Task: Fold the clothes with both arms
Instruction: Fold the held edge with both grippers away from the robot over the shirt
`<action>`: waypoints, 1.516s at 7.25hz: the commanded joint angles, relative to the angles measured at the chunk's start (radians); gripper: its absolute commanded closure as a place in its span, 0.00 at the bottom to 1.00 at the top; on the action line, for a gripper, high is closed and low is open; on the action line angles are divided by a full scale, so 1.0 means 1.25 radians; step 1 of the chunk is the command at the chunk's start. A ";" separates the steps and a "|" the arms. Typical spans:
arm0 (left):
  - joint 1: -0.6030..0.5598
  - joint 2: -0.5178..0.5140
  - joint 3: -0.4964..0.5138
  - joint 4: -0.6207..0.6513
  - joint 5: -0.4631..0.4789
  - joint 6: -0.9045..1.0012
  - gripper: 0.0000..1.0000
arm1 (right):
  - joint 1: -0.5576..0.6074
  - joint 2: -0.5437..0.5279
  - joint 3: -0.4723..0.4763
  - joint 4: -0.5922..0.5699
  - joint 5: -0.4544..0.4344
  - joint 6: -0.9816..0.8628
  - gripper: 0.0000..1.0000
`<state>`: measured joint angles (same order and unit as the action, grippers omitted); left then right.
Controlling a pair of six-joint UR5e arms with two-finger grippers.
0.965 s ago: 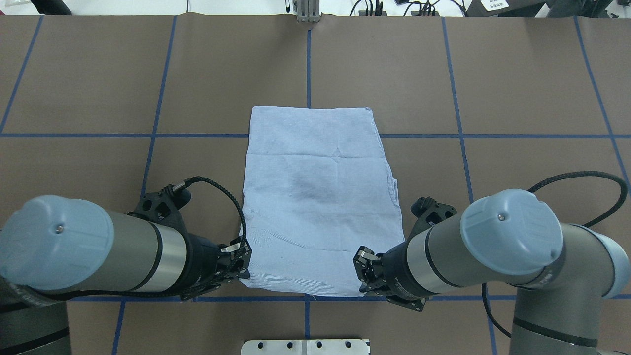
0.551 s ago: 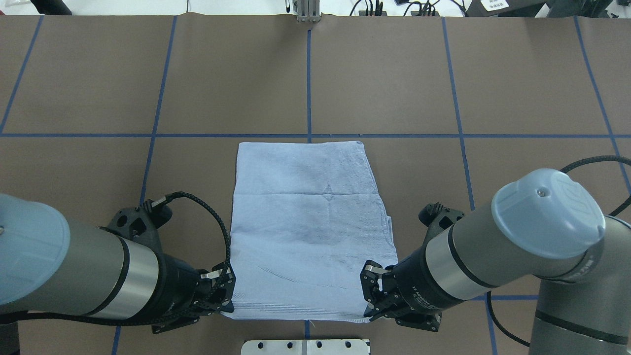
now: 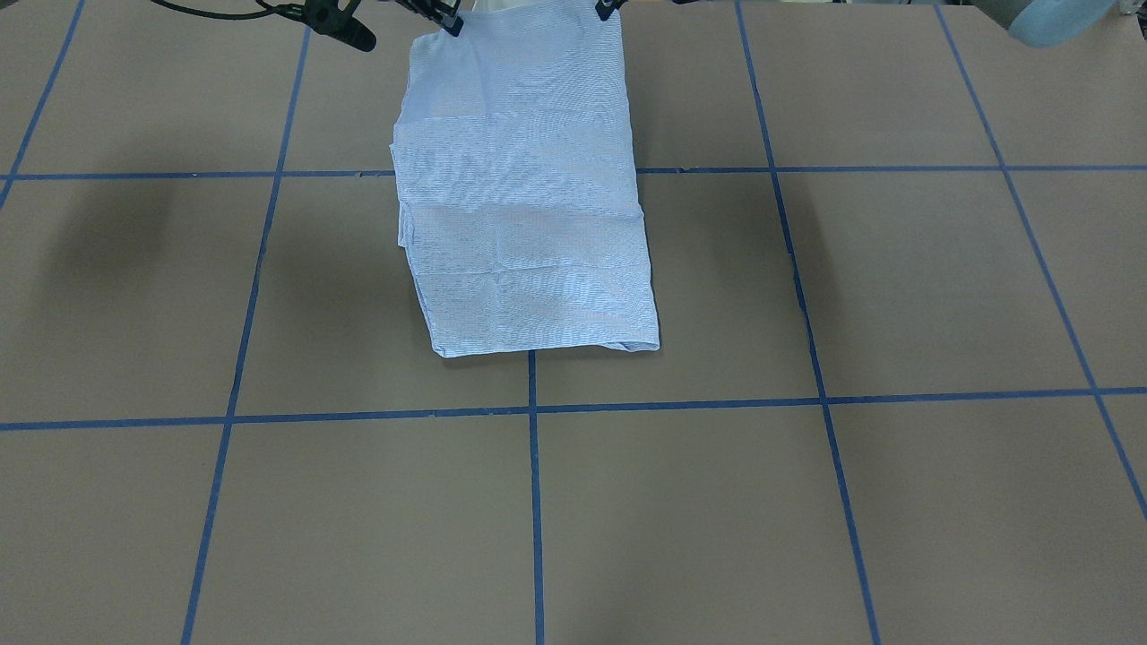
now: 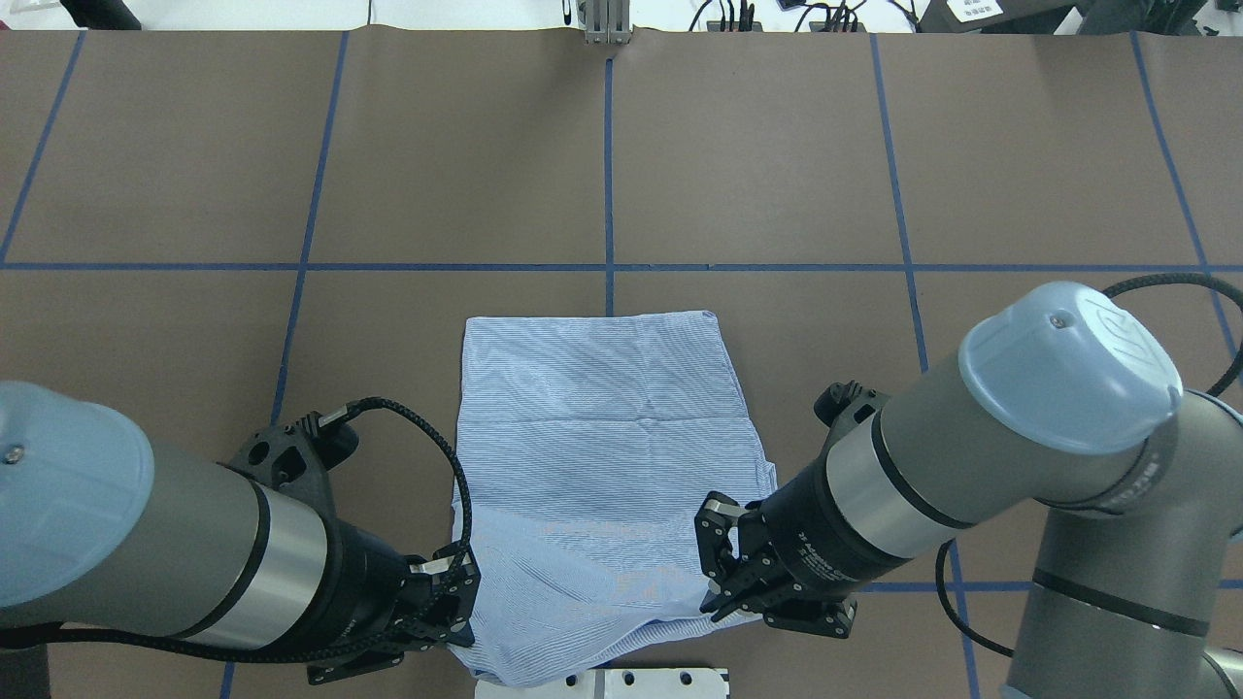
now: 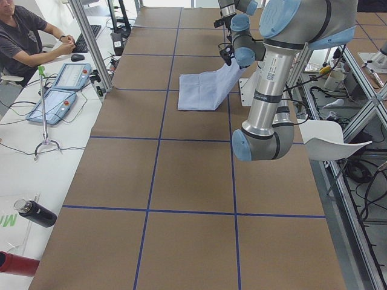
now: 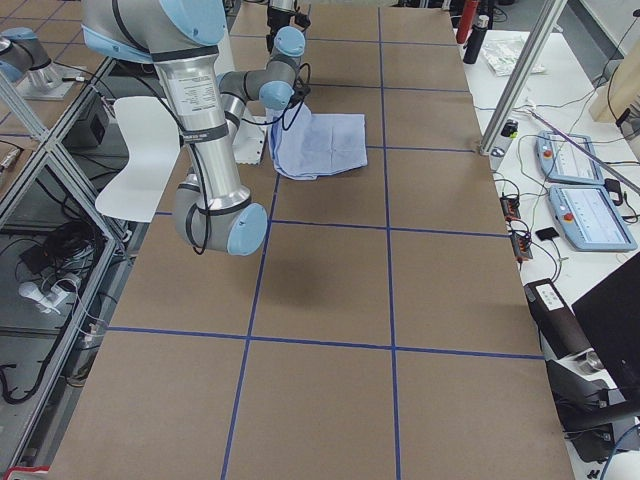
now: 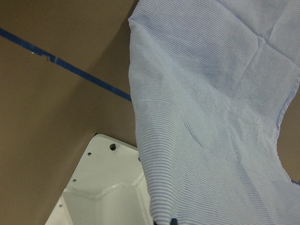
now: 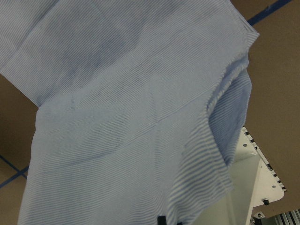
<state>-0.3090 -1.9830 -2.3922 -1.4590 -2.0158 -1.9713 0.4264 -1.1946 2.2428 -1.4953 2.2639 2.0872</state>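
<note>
Shirt: the shirt is folded to a rough rectangle. Its far part lies flat on the desk, and its near edge is lifted and sags over the white plate at the robot's base.
Left hand: the left hand is clamped on the near left corner of the shirt. The wrist view shows cloth running right down to the fingertip.
Right hand: the right hand is pinched on the near right corner, with layers bunching there.
Handling: I judge the shirt light, thin and limp. It droops between the two holds and creases easily, and the stacked layers may slide apart or slip from a shallow pinch.
Where to hold: the two near corners look best, taking every layer well inside the edge and keeping the span taut so the fold lands square.
Writing: no neck label or buttons are in view. The pale lettering on the black wrist of the right arm is too small to read.
Desk marks: only blue tape lines, with no text.
</note>
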 commanded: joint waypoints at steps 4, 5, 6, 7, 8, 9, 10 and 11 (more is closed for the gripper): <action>-0.085 -0.011 0.081 -0.011 0.007 0.028 1.00 | 0.083 0.047 -0.143 0.002 -0.034 -0.049 1.00; -0.108 -0.028 0.107 -0.021 0.007 0.051 1.00 | 0.093 0.051 -0.167 0.002 -0.034 -0.075 1.00; -0.133 -0.041 0.163 -0.066 0.007 0.053 1.00 | 0.104 0.055 -0.190 0.005 -0.035 -0.094 1.00; -0.166 -0.042 0.225 -0.132 0.007 0.060 1.00 | 0.108 0.078 -0.224 0.003 -0.050 -0.104 1.00; -0.181 -0.042 0.275 -0.166 0.007 0.083 1.00 | 0.108 0.096 -0.254 0.005 -0.059 -0.105 1.00; -0.193 -0.042 0.319 -0.208 0.014 0.093 1.00 | 0.108 0.122 -0.289 0.007 -0.077 -0.116 1.00; -0.199 -0.042 0.367 -0.257 0.015 0.096 1.00 | 0.108 0.159 -0.349 0.007 -0.087 -0.134 1.00; -0.202 -0.043 0.415 -0.321 0.020 0.096 1.00 | 0.108 0.173 -0.385 0.007 -0.094 -0.144 1.00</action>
<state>-0.5534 -2.0359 -1.9479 -1.7714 -1.9971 -1.8553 0.5612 -1.0118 1.8271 -1.4869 2.1605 1.9257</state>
